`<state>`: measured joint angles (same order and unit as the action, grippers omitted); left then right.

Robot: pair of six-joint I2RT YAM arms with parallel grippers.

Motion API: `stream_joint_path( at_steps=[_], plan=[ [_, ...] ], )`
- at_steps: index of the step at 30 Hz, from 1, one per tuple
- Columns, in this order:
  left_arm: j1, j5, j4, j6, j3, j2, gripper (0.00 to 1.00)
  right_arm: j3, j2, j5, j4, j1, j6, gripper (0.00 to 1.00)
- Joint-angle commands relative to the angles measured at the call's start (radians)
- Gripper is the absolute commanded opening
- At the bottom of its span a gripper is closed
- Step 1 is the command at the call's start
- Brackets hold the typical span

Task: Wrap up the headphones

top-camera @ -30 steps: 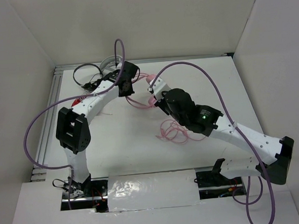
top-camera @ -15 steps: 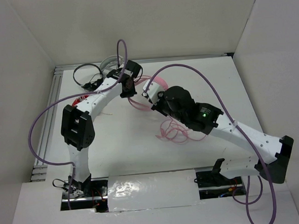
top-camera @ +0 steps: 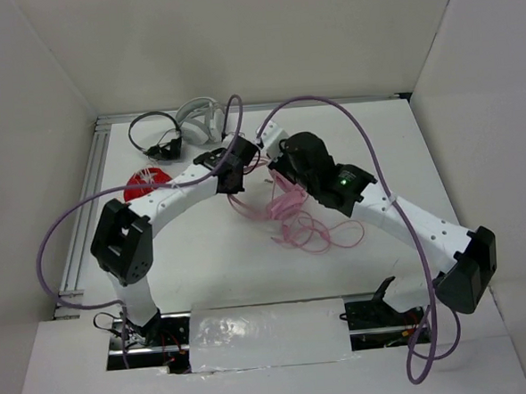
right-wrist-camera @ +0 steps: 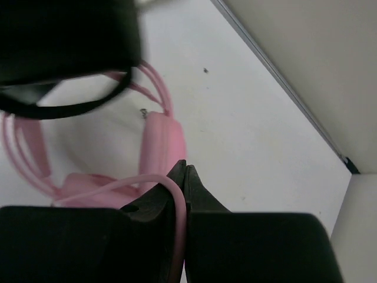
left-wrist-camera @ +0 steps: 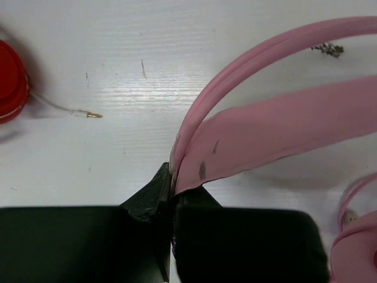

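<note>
The pink headphones [top-camera: 281,200] are held between the two arms above the table middle. My left gripper [left-wrist-camera: 172,188] is shut on the pink headband [left-wrist-camera: 277,127], which arcs up to the right in the left wrist view. My right gripper [right-wrist-camera: 184,177] is shut on the thin pink cable [right-wrist-camera: 174,200], which runs down between its jaws; a pink earcup [right-wrist-camera: 162,144] shows just beyond. In the top view the left gripper [top-camera: 240,155] and the right gripper [top-camera: 274,165] sit close together, and loose cable loops [top-camera: 314,234] lie on the table below them.
White/grey headphones [top-camera: 200,119] and thin black headphones [top-camera: 155,137] lie at the back left. A red round object [top-camera: 146,182] lies left of the left arm and shows in the left wrist view [left-wrist-camera: 10,88]. Walls enclose the table on the left, back and right.
Both grippers moved: the left nearer, the right back, now close together. The headphones shifted a little nearer and the cable loops spread below them.
</note>
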<state>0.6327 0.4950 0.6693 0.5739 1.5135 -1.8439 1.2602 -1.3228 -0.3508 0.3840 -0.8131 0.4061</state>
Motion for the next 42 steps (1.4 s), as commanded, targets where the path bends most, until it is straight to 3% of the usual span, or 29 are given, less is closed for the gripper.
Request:
stream_joint_path(
  at_steps=[1,7,13,19,24,28,33,36,39,42],
  plan=[
    [0.001,0.007,-0.224,-0.139,-0.077,0.144,0.0,0.079,0.019,-0.017,-0.204,0.067,-0.027,0.1],
    [0.005,-0.186,-0.465,-0.307,-0.312,0.378,0.0,0.074,-0.01,0.073,-0.282,0.207,-0.087,0.15],
    [0.019,-0.411,-0.543,-0.41,-0.404,0.52,0.0,0.093,-0.049,0.268,-0.379,0.304,-0.13,0.23],
    [0.068,-0.368,-0.491,-0.434,-0.358,0.471,0.0,0.195,-0.096,0.346,-0.35,0.305,-0.121,0.24],
    [0.084,-0.414,-0.507,-0.427,-0.363,0.472,0.0,0.264,-0.17,0.355,-0.294,0.321,-0.131,0.25],
    [0.085,-0.401,-0.488,-0.424,-0.345,0.514,0.0,0.187,-0.182,0.315,-0.373,0.36,-0.196,0.25],
    [0.084,-0.475,-0.504,-0.419,-0.305,0.636,0.0,0.085,-0.179,0.633,-0.467,0.477,-0.363,0.28],
    [0.082,-0.547,-0.504,-0.44,-0.256,0.69,0.0,0.054,-0.184,0.809,-0.49,0.505,-0.362,0.34],
    [0.082,-0.605,-0.501,-0.454,-0.224,0.722,0.0,0.085,-0.191,0.973,-0.421,0.506,-0.323,0.33],
    [0.082,-0.57,-0.485,-0.444,-0.2,0.729,0.0,0.065,-0.159,1.081,-0.415,0.505,-0.305,0.32]
  ],
)
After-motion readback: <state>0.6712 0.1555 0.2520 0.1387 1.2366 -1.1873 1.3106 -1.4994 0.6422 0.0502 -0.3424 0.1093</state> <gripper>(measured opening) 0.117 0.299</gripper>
